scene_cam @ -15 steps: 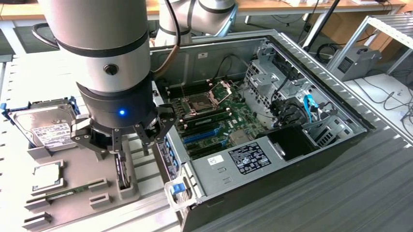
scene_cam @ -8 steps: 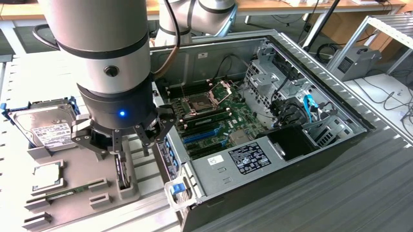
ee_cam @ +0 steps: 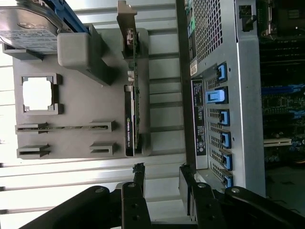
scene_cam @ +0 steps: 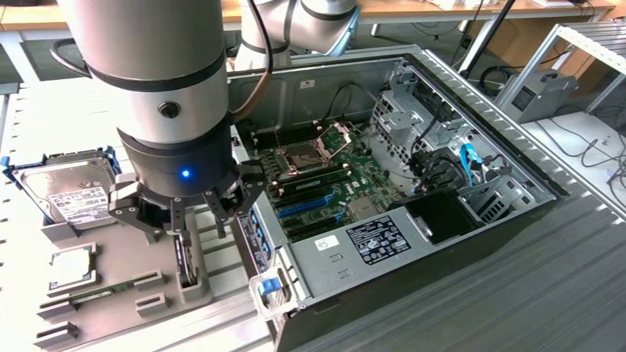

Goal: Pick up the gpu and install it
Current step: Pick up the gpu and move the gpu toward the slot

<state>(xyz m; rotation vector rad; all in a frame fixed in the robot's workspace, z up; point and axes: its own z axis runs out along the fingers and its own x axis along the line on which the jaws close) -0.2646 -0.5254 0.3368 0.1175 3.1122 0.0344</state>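
Observation:
The gpu (ee_cam: 131, 119) stands on its edge in a slot of the grey fixture plate (ee_cam: 76, 107), a thin dark card with green board showing and its silver bracket (ee_cam: 125, 19) at the far end. In the exterior view the gpu (scene_cam: 183, 260) is a thin dark sliver right below my gripper (scene_cam: 196, 229). My gripper (ee_cam: 162, 177) hangs just above the card and a little off its near end. Its two black fingers (ee_cam: 138, 175) are spread apart, open, with nothing between them and not touching the card.
The open computer case (scene_cam: 509, 158) lies on the exterior view's right, with blue expansion slots (scene_cam: 303, 209) on its motherboard and blue latches (ee_cam: 224, 117) along its rear. On the fixture sit a hard drive (scene_cam: 69, 192), a processor (scene_cam: 73, 264) and a memory stick (scene_cam: 93, 295).

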